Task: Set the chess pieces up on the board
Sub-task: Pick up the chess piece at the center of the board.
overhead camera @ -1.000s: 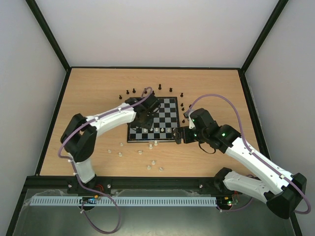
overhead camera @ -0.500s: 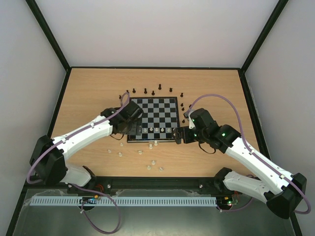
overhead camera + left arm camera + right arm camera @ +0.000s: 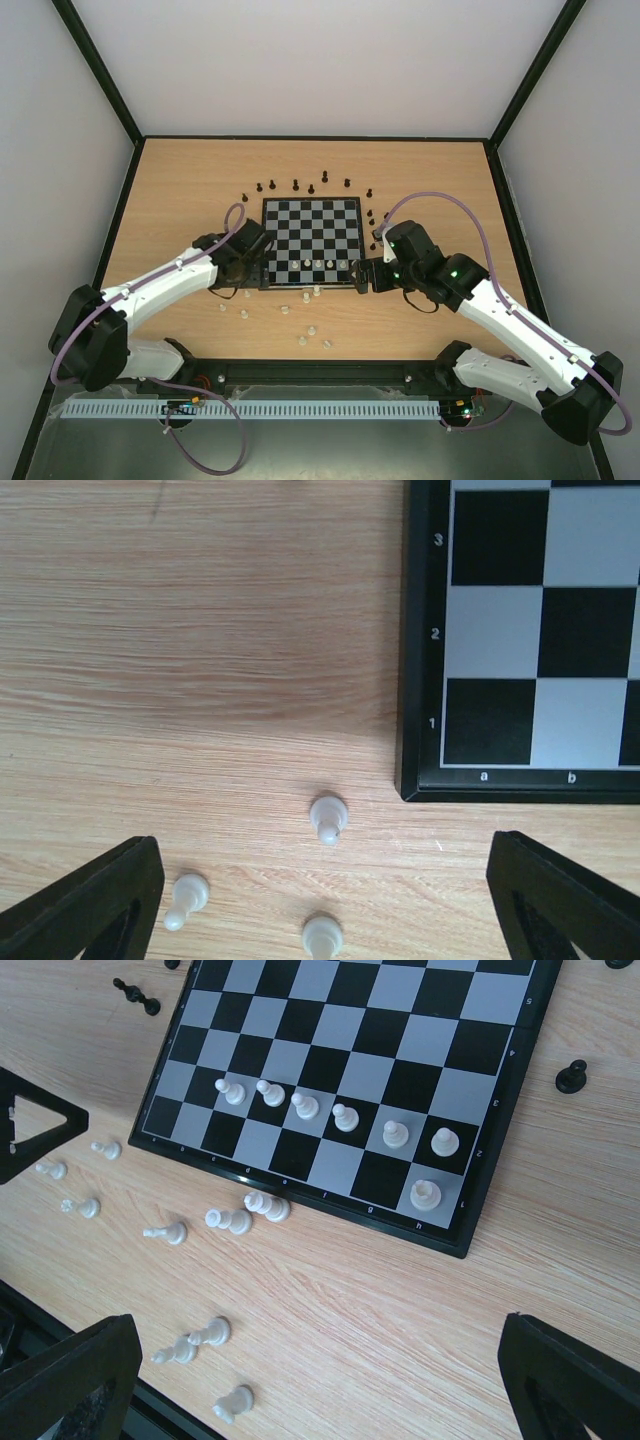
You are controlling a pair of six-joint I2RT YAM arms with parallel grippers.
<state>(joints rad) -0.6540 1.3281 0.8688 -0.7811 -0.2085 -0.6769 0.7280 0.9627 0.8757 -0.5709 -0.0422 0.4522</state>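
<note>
Left gripper (image 3: 320, 885) spread wide, empty, above loose white pieces (image 3: 327, 817) off the board's (image 3: 418, 630) corner (a1). Right gripper (image 3: 320, 1360) likewise. Glossy black-silver board, seven white men (image 3: 344, 1117) aboard; wood-grain table (image 3: 180, 200), pale walls (image 3: 300, 60).

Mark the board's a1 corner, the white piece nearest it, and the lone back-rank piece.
board (image 3: 412, 782): left wrist view, frame at a1 corner.
nearest white piece (image 3: 327, 813): left wrist view, its body.
back-rank piece (image 3: 425, 1195): right wrist view, its top.

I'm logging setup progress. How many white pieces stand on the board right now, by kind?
White pawns: 6
White rook: 1
Total: 7
</note>
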